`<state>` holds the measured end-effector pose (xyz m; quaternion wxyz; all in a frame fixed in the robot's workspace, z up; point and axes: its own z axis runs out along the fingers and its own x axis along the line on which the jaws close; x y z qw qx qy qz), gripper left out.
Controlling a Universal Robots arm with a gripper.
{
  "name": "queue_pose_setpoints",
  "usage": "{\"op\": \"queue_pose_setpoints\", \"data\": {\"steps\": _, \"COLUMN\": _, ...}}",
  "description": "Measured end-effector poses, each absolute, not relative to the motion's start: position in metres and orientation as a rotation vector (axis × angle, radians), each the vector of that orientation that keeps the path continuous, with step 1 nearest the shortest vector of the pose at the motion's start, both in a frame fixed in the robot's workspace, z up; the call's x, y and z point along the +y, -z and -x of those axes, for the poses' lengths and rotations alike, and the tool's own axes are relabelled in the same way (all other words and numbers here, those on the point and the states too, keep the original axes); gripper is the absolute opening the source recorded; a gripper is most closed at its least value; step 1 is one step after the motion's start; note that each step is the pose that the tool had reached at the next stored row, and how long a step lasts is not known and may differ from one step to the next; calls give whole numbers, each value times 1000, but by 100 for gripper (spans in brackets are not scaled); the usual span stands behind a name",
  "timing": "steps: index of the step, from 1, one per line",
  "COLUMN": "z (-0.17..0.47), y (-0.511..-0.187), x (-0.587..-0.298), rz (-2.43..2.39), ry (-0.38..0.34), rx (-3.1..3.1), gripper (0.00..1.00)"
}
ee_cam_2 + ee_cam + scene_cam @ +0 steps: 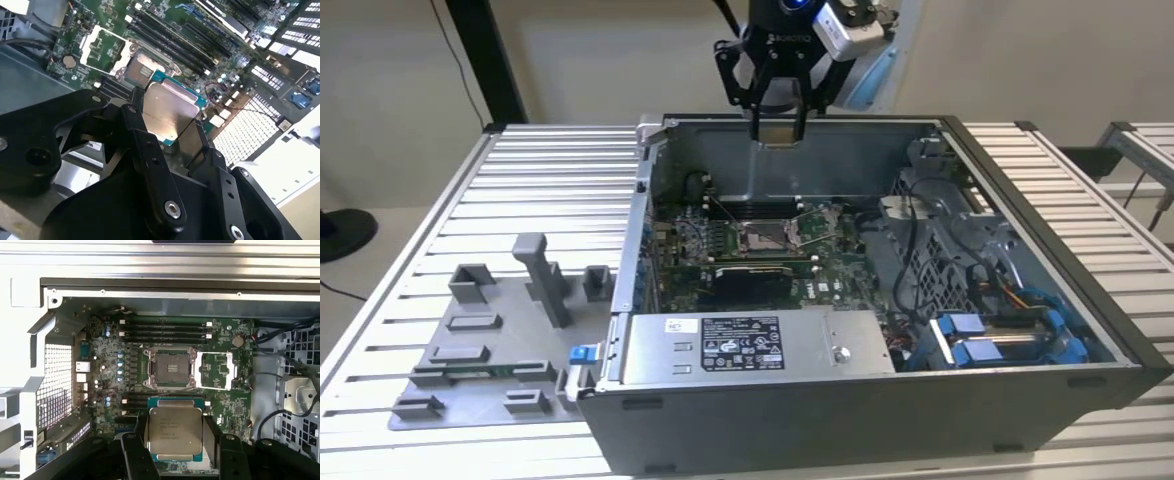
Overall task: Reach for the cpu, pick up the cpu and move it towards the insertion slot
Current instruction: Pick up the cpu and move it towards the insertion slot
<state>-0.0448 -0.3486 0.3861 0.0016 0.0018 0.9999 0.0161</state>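
Silvery cpu [176, 432] sits clamped by its edges in the claw [175, 450], held flat above the open socket [170, 368], presumably to stay aligned.

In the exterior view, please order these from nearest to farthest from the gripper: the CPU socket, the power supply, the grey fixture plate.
1. CPU socket: on the motherboard, below the gripper.
2. Power supply: at the case's front edge, beyond the socket.
3. Grey fixture plate: outside the case, on the exterior view's left.
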Motion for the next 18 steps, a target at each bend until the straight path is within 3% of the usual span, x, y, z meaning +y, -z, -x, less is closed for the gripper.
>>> {"op": "queue_pose_setpoints", "data": {"steps": 18, "z": 41, "y": -382, "x": -326, "rz": -47, "ry": -50, "rx": 3136, "gripper": 0}}
